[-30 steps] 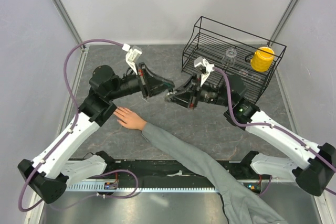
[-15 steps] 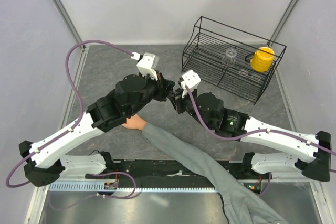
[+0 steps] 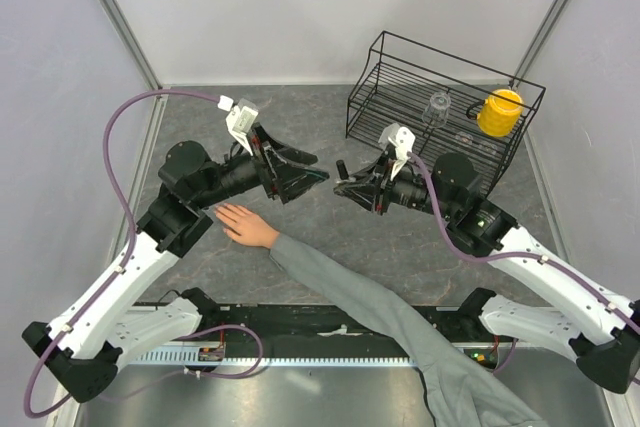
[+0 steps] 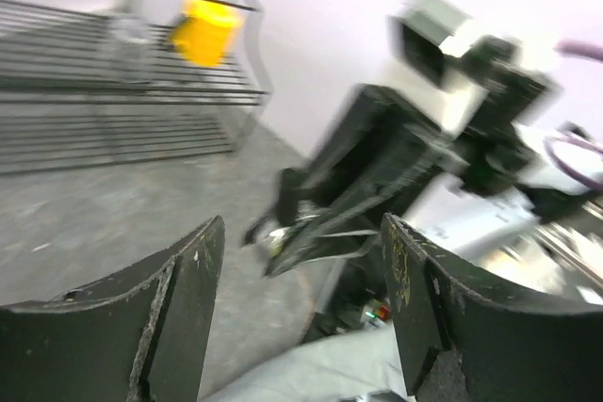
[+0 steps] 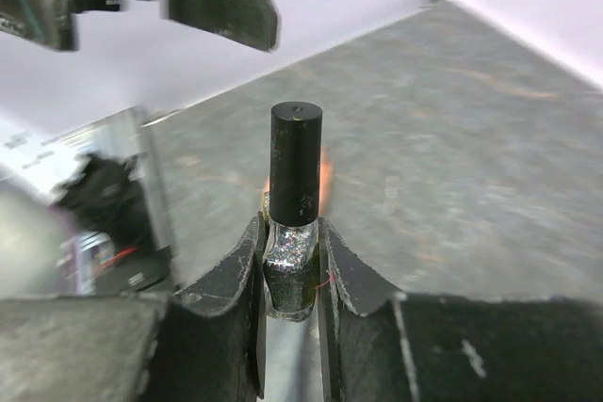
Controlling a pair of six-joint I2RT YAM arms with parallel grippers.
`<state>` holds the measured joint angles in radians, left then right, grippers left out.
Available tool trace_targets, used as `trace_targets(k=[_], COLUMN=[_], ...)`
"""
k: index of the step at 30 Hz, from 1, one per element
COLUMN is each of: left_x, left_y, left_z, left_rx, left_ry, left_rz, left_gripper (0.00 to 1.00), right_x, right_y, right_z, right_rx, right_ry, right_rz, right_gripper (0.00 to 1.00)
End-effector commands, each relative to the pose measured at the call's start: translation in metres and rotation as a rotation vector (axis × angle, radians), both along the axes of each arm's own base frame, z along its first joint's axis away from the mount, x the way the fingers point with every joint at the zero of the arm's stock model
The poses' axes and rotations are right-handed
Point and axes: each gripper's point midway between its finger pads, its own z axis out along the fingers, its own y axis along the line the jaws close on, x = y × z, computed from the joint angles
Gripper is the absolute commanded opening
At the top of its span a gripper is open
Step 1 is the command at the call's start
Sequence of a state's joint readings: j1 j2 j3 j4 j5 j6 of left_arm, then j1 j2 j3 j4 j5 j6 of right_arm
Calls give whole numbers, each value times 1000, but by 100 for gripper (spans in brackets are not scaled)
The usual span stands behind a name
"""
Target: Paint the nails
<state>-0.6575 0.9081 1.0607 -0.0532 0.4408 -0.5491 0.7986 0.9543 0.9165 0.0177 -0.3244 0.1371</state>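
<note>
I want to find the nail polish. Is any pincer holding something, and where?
The right pincer clamps the small bottle by its glassy body, below the black cap. The left pincer is open and empty.

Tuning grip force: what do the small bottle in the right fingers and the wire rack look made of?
Small bottle: probably glass, glossy, sparkly glints on its body; its cap matte black, likely plastic. Wire rack: thin black bars in an open grid, likely coated metal.
</note>
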Motion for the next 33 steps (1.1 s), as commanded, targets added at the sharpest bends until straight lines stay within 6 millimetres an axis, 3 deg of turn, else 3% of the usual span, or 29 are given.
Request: trace_targets(k=[1,7,19,24,28,30,31,32,33], left_x=[-43,-45,-42,-40,-42,-39,-36,-20,-19], left_y=[-11,-9,-20,-23,-23,-23,-22,-21,-26], left_z=[17,17,9,10,11,14,3,10,5], left_rx=[-89,-115,-120,-122,-114,-109,-65,-58,-17], left_ry=[-62,-62,-1,3,1,-10,11,-2,11], left_rz=[-302,-349,-429,-446,-456,-428,-397,-286,-230], left_gripper=[73,70,62,47,28,7,2,2,2], right_x=[-55,-78,-70,-64,-47,-33,-11,-2,13], right_y=[13,9,18,21,25,27,26,28,26], right_z=[19,34,45,44,36,34,19,14,22], right_rx=[69,181,245,247,215,174,129,78,57], right_ry=[36,102,122,123,157,96,155,101,72], right_rz=[402,604,642,623,528,444,298,224,94], right_gripper=[0,0,0,0,0,0,0,0,0])
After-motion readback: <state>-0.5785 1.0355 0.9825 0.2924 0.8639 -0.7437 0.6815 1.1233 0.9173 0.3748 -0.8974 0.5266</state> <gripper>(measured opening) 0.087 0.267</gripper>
